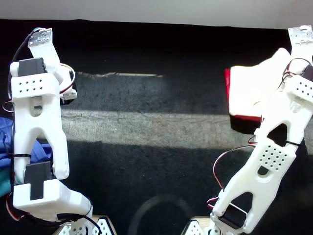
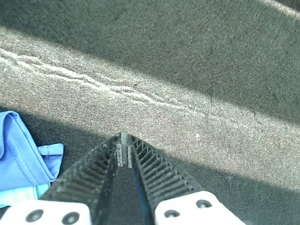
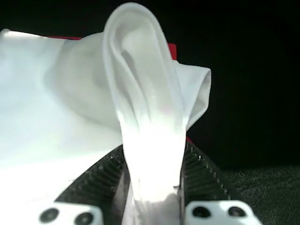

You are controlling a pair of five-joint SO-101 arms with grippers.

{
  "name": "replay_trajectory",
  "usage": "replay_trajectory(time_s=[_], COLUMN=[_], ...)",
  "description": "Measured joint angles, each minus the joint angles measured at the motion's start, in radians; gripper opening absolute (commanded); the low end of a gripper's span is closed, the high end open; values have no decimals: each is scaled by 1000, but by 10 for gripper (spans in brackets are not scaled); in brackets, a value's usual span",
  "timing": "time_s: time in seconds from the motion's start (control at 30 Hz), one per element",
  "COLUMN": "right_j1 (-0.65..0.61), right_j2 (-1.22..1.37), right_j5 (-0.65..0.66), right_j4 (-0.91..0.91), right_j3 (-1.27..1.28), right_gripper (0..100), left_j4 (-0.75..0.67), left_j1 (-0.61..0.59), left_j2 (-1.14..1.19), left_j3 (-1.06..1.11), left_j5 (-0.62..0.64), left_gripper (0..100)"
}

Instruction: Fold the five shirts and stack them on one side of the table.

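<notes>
A white shirt (image 1: 249, 90) lies folded on a red shirt (image 1: 228, 85) at the table's right side. My right gripper (image 3: 152, 161) is opening around a raised fold of the white shirt (image 3: 140, 93); a strip of red shirt (image 3: 172, 49) peeks out behind it. The right arm (image 1: 274, 152) stretches over that pile. A blue shirt (image 1: 4, 142) is bunched at the left edge beside the left arm (image 1: 36, 122). My left gripper (image 2: 124, 143) is shut with nothing in it, above the dark table cloth, with the blue shirt (image 2: 21, 150) off to one side.
The table is covered in a dark cloth (image 1: 156, 161) crossed by a sunlit band (image 1: 146, 127). A pale crease line (image 2: 117, 89) runs across the cloth ahead of the left gripper. A light teal garment edge (image 2: 18, 194) shows under the blue shirt.
</notes>
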Motion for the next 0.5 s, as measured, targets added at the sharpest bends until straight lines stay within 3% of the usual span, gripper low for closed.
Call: replay_trajectory(time_s=[0.2, 0.5], right_j1=[31, 52], right_j2=[0, -3], right_j5=[-3, -203], right_j4=[0, -2], right_j3=[-40, -158], right_gripper=[214, 214], left_j4=[0, 0], left_j1=[0, -37], left_j2=[0, 0], left_j3=[0, 0], left_j5=[0, 0], left_gripper=[9, 9])
